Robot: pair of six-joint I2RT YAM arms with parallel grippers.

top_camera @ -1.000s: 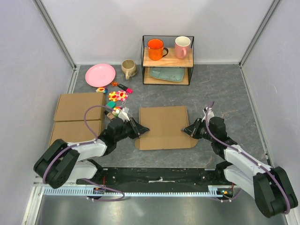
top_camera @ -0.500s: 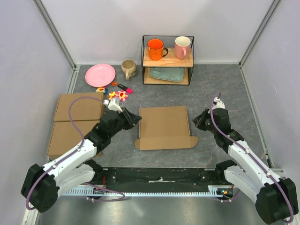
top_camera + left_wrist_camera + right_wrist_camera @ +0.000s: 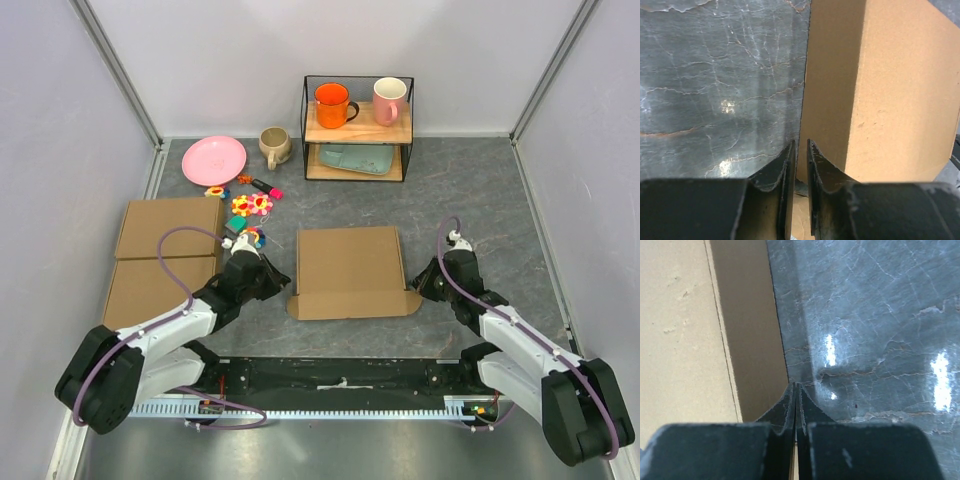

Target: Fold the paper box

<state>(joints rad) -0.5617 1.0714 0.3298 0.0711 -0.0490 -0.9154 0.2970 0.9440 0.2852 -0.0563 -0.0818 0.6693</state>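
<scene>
Brown cardboard of the paper box [image 3: 350, 265] lay flat-bottomed at the centre of the worktop [image 3: 470, 190], between the two arms. One second earlier both claws had been pressed to its lower corners and the sheet showed the same outline as at this moment. Half a second earlier both arms had lifted up and outward. At this moment they had returned low to the sides: the left claw [image 3: 283, 283] was just short of the lower left edge and the right claw [image 3: 420, 285] touched the lower right edge. The body of the box read as wide as before, and both wrist views showed a shaded side face standing beside the lit panel, so the side walls were judged raised. The strip along the bottom edge, with a tab projecting at each end, was flat and appeared not yet folded. In the left wrist view the left claw [image 3: 800, 145] was nearly closed, a narrow gap in line with the wall's foot. No cardboard was pinched. In the right wrist view the right claw [image 3: 796, 386] was clenched tight, grasping nothing, at the wall's base.
</scene>
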